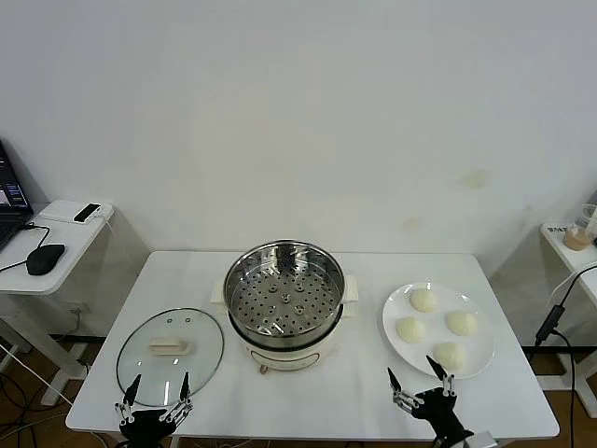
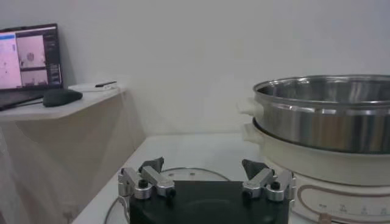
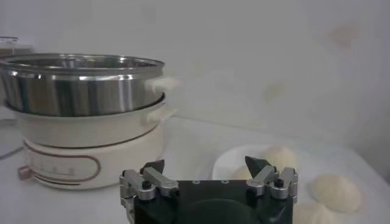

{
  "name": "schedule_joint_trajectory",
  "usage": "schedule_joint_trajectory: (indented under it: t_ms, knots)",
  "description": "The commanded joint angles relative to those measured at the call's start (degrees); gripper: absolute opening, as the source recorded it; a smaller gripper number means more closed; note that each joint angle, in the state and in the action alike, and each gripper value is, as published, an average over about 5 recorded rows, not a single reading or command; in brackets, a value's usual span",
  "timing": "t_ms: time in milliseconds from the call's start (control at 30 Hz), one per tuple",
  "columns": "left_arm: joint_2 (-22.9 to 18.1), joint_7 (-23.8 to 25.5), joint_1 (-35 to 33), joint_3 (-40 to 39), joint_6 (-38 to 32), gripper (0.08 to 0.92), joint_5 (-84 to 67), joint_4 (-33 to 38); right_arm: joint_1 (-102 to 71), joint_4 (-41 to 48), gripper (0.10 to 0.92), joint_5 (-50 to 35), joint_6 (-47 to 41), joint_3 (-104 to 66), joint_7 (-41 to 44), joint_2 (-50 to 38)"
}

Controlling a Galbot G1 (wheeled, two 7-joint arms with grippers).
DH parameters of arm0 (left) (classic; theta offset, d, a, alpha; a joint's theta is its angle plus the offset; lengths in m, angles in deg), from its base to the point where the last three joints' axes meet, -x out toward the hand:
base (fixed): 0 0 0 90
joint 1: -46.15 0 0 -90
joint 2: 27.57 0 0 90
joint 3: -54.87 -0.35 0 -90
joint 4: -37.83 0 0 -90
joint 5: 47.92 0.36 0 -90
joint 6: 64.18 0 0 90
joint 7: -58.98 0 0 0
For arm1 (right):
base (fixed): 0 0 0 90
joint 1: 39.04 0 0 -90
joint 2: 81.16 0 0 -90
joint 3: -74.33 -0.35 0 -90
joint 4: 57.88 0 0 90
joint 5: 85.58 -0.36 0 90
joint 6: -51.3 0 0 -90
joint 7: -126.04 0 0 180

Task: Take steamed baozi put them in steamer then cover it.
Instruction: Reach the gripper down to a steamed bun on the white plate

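Four steamed baozi sit on a flat white plate to the right of the steamer, well apart from it; the buns form a loose cluster, one toward the wall, two in the middle, one at the plate's near edge; in the right wrist view the buns show as pale mounds beyond the gripper body. The steamer stands at the middle of the white table; its shiny steel basket, with a perforated floor, rests on a cream-white pot base with side handles; the basket is uncovered and holds nothing. The cover, a clear glass lid with a metal rim and a cream bar handle, lies flat on the table to the left of the steamer, just beside its base.

The right gripper hovers at the table's near edge, in front of the steamer and to its right, just short of the plate's near rim; its fingers are spread wide and grasp nothing. The left gripper hangs at the near edge in front of the steamer and to its left, over the near rim of the cover; its fingers too stand wide apart, holding nothing.

Farther left of the steamer, a small side table carries a black mouse and a laptop.
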Motion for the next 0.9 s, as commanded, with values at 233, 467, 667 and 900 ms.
schedule_joint_trajectory:
  t_ms: [233, 467, 667, 900]
  knots:
    - [-0.64, 3.75, 1.07, 0.77, 3.26, 0.823, 6.69, 1.16, 16.56, 6.67, 0.823, 21.31, -5.70, -9.80, 11.98, -19.30]
    - [-1.75, 3.27, 1.06, 1.11, 1.61, 0.823, 7.40, 2.17, 33.78, 17.56, 0.823, 31.20, -5.24, 0.06, 28.98, -31.02]
    - [-2.74, 2.96, 1.58, 0.81, 1.71, 0.823, 8.13, 2.74, 53.56, 27.22, 0.823, 29.90, -2.32, 18.96, 43.25, -39.56]
    - [-2.52, 2.01, 2.00, 1.87, 2.10, 0.823, 7.70, 2.90, 77.80, 39.14, 0.823, 23.65, -0.23, 46.73, 54.58, -41.29]
